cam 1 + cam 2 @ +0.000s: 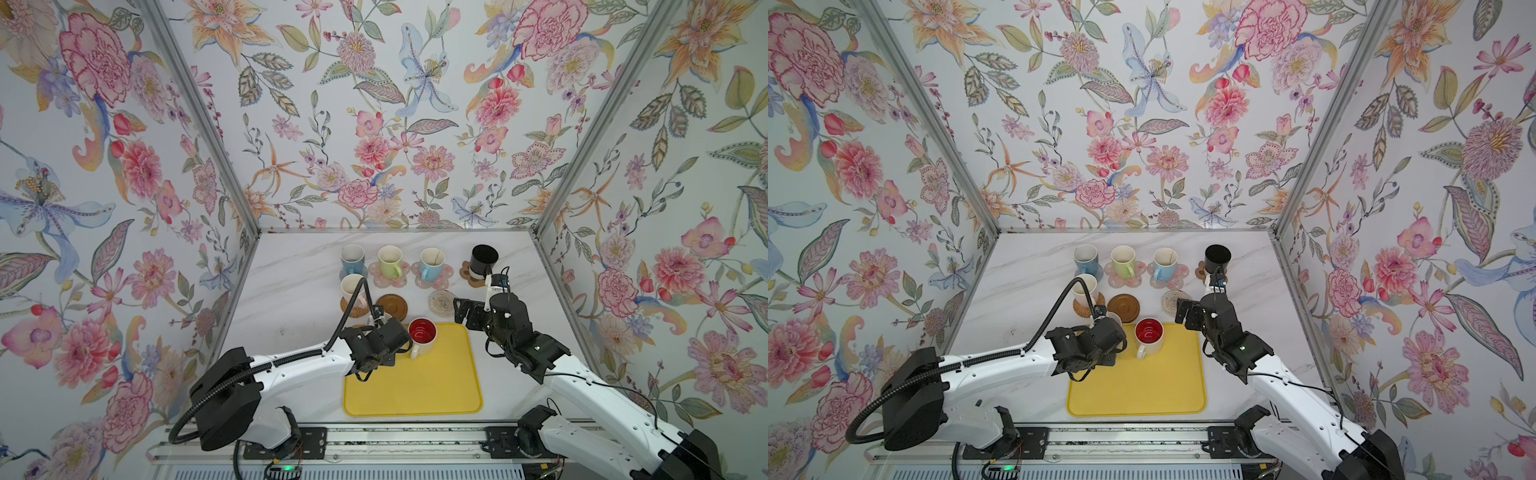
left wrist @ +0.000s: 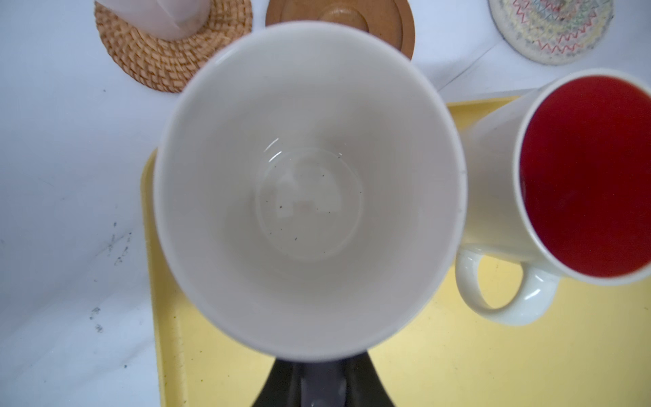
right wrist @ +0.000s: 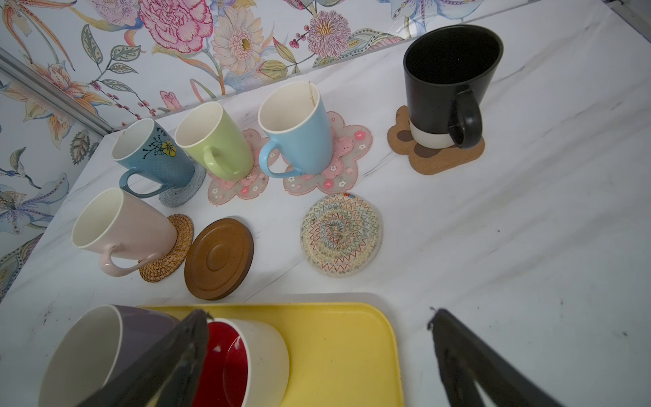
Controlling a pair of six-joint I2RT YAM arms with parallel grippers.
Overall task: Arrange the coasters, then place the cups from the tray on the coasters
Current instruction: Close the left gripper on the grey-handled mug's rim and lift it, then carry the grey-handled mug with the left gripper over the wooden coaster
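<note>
Left gripper (image 2: 311,375) grips the lilac cup (image 2: 310,190) tightly.

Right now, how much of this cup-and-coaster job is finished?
Five cups sit on coasters, from the black cup to the pink cup. The left gripper grips the lilac cup. The red-lined cup waits on the tray; the wooden disc and rope coaster are bare.
</note>
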